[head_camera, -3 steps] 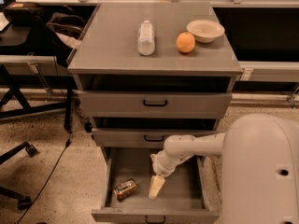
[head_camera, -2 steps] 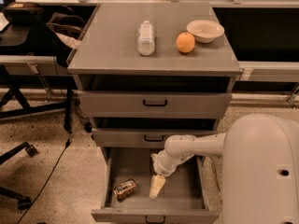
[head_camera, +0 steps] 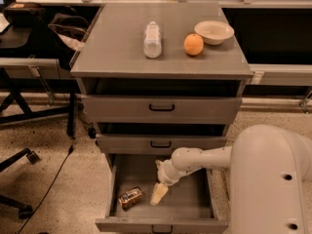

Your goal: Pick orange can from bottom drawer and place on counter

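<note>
The orange can lies on its side at the front left of the open bottom drawer. My gripper hangs inside the drawer, just right of the can, pointing down and a little apart from it. The white arm reaches in from the right. The counter is the grey top of the cabinet, above the two upper drawers.
On the counter lie a clear plastic bottle, a round orange fruit and a white bowl. The top drawer and middle drawer stand slightly pulled out. The robot's white body fills the lower right. Chair legs and a cable lie at the left.
</note>
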Motion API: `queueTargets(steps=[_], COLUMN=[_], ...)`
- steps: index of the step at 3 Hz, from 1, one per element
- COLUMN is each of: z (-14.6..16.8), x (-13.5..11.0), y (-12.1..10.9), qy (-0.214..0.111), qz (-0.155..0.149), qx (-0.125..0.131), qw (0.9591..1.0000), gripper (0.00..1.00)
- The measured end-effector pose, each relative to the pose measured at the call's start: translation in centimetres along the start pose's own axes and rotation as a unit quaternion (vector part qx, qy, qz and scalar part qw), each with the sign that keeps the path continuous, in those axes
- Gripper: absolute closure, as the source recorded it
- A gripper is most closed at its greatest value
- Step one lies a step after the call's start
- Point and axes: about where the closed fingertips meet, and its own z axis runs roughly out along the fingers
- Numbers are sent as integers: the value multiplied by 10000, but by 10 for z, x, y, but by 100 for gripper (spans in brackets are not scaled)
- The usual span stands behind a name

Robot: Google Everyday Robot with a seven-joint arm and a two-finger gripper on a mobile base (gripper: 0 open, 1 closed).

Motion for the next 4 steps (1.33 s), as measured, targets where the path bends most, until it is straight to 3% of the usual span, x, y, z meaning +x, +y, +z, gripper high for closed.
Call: queueTargets(steps=[1,2,4], z=[25,50,63], x=[-7,-18,-13], y=[-16,-34,-31], qy=[-211,-371,-303], qz=[-142,-623,-549], qx=[106,-45,66], qw=[9996,9974,9980], gripper=[0,0,0])
